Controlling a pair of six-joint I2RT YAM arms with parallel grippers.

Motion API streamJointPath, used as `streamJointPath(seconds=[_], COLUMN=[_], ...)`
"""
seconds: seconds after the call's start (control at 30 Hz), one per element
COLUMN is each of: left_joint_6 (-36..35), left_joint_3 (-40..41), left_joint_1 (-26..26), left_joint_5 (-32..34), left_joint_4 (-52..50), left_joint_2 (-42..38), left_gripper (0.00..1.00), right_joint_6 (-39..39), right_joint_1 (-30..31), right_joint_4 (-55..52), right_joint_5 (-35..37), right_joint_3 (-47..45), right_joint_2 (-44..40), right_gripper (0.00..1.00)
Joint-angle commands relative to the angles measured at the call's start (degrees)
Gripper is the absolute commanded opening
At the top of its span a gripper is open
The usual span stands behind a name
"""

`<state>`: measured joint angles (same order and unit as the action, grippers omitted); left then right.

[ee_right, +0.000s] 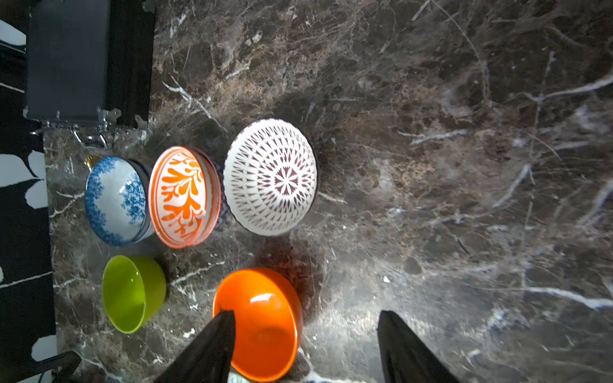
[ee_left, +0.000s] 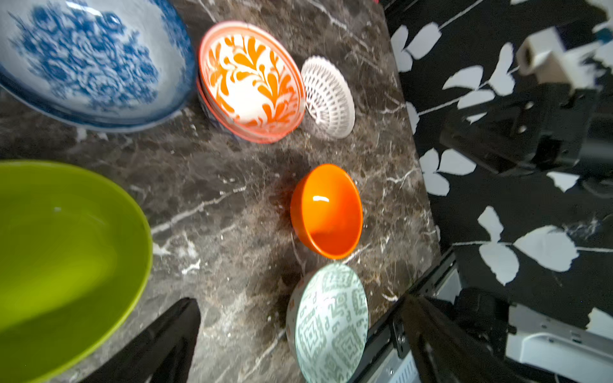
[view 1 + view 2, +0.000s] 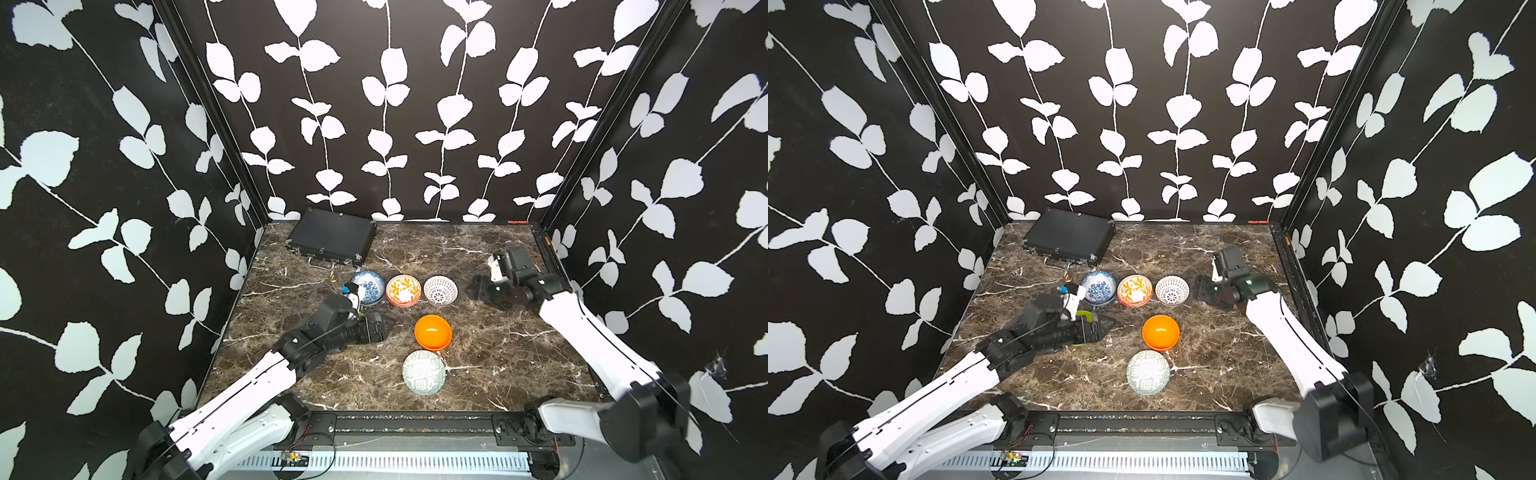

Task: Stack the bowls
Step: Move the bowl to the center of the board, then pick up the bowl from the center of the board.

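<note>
- Nearest sits the pale green bowl [image 3: 424, 372], upright by the front edge of the surface [image 3: 519, 357]. The plain orange bowl [image 3: 433, 331] is just beyond it; whether they touch I cannot tell.
- Farther back a row runs left to right: blue floral bowl [image 3: 368, 286], orange-and-white bowl [image 3: 403, 291], white lattice bowl [image 3: 440, 290]. The first two each seem to sit inside a twin, so I judge two pairs nested and four singles yet to stack.
- My left hand [image 3: 380, 328] hangs with its jaws spread wide and empty, fingers pointing right toward the plain orange bowl.
- The lime bowl [image 1: 132, 293] stands on the surface just under that hand, toward its far side, mostly hidden in both top views.
- My right hand [image 3: 476, 291] hovers just right of the white lattice bowl, jaws apart, nothing between them.
- The lime bowl is far closer to my left hand than to my right, but it lies behind the fingertips, not ahead. I judge that hand would have to draw back left before lowering onto the rim; being round, the bowl offers any rim point.
</note>
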<state>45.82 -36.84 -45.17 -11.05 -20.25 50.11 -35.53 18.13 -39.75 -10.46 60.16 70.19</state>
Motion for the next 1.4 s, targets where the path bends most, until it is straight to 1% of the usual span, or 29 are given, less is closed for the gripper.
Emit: streamJointPath(seconds=[0.0,0.07,0.1,0.17,0.2,0.23,0.3,0.4,0.47,0.57,0.6,0.67,0.77,0.83,0.9,1.0,1.1,1.13,1.23,1.37], left_joint_6=[5.0,7.1,8.0,9.7,10.5,11.2,12.5,13.9,14.7,14.9,14.9,14.8,15.2,15.6,15.9,16.5,16.8,17.0,17.6,17.5], left_joint_3=[-0.5,-0.3,-0.6,-1.5,-2.0,-2.5,-3.6,-4.8,-5.0,-5.9,-6.3,-6.6,-7.5,-8.0,-8.1,-7.6,-6.7,-6.3,-5.3,-5.0], left_joint_1=[-6.8,-12.5,-15.2,-20.2,-22.2,-24.0,-26.6,-28.7,-29.1,-29.1,-29.1,-29.0,-28.8,-28.6,-28.3,-28.0,-27.9,-27.9,-27.7,-27.3], left_joint_5=[6.7,9.4,11.0,13.9,15.0,16.0,17.6,19.2,19.5,20.6,21.2,22.3,22.3,21.2,20.2,19.4,19.2,19.2,18.7,17.6], left_joint_4=[-8.2,-8.7,-9.0,-10.1,-10.3,-10.3,-10.3,-9.7,-8.6,-7.5,-7.2,-6.0,-4.5,-3.9,-3.4,-1.5,-0.6,-0.3,0.8,1.6], left_joint_2=[-0.5,0.3,1.0,3.4,4.7,6.2,9.0,13.1,15.4,17.7,18.2,19.1,21.2,23.1,24.3,24.9,24.6,24.3,24.1,25.3], left_gripper=[0.96,0.94,0.94,0.93,0.92,0.92,0.91,0.89,0.87,0.83,0.82,0.77,0.72,0.69,0.68,0.67,0.66,0.66,0.66,0.65], right_joint_6=[-0.4,-0.6,-0.9,-1.7,-1.4,-0.8,0.5,1.7,1.6,1.5,1.6,2.2,2.4,2.1,2.1,1.3,-2.6,-2.4,0.1,0.6], right_joint_1=[-3.7,-7.1,-8.6,-10.5,-11.1,-11.7,-12.4,-12.6,-12.4,-12.1,-11.8,-10.6,-8.5,-6.5,-5.4,-5.6,-6.2,-6.7,-7.5,-7.5], right_joint_4=[0.0,2.2,3.4,3.4,3.2,2.7,0.9,0.5,1.1,2.8,2.8,2.3,1.8,1.5,0.9,0.2,-4.6,-5.3,-4.5,-2.7], right_joint_5=[2.1,-3.0,-5.8,-8.7,-9.9,-11.0,-10.8,-7.6,-7.9,-11.5,-12.0,-11.9,-10.1,-7.7,-5.8,-2.7,6.2,7.5,4.9,0.1], right_joint_3=[-4.1,-7.0,-8.3,-9.5,-9.7,-9.7,-9.3,-9.8,-10.8,-12.6,-12.8,-13.0,-13.1,-13.0,-12.5,-12.0,-10.9,-10.9,-11.3,-12.4], right_joint_2=[-3.5,-5.9,-6.7,-7.6,-7.6,-7.3,-7.5,-11.1,-14.0,-17.3,-17.9,-18.7,-18.9,-18.6,-17.7,-16.3,-15.2,-15.0,-15.2,-16.4], right_gripper=[0.65,0.66,0.72,0.89,0.93,0.94,0.96,0.99,0.99,0.99,0.98,0.94,0.93,0.95,0.99,0.99,0.99,0.99,0.99,0.99])
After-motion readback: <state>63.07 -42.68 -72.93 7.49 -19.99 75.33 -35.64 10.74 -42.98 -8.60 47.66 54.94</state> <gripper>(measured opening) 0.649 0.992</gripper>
